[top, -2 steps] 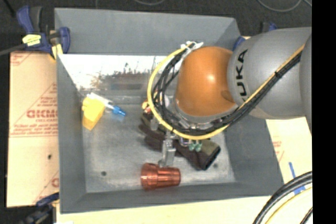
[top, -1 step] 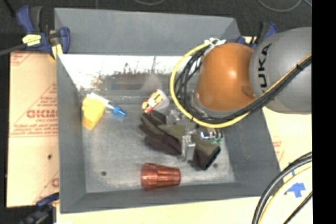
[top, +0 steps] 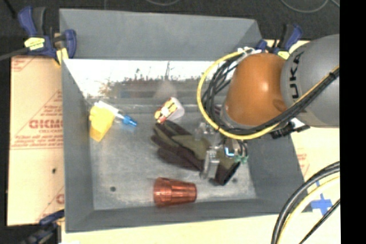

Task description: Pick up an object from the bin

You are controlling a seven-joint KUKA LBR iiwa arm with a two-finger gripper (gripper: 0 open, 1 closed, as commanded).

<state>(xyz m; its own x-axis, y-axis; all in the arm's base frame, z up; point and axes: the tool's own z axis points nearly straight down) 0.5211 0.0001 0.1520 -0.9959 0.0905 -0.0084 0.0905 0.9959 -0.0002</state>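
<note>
The grey arm (top: 311, 86) is seen reaching into the bin (top: 171, 31) from the right. A round orange cover (top: 254, 88) is fixed at its wrist, and yellow and black cables (top: 209, 86) are looped around that cover. Below the cover, the gripper (top: 219, 166) is pointed down, low over the floor of the bin, at its right side. Whether the gripper is wide or narrow cannot be told.

4 things are seen in the bin. At the left, 1 yellow block (top: 100, 122) is found, with a small blue tip (top: 129, 121) sticking out of its right side. Near the middle, close to the back wall, 1 small white piece (top: 170, 110) with red and orange marks is seen. Just below it, a dark glove (top: 177, 143) is spread flat. Its right end is touched by the gripper. It cannot be told if the glove is held. In front of the glove, near the front wall, 1 shiny red-brown cup (top: 173, 191) is laid on its side, apart from the glove.

The letters "UK" can be read on the grey arm, at the right.
</note>
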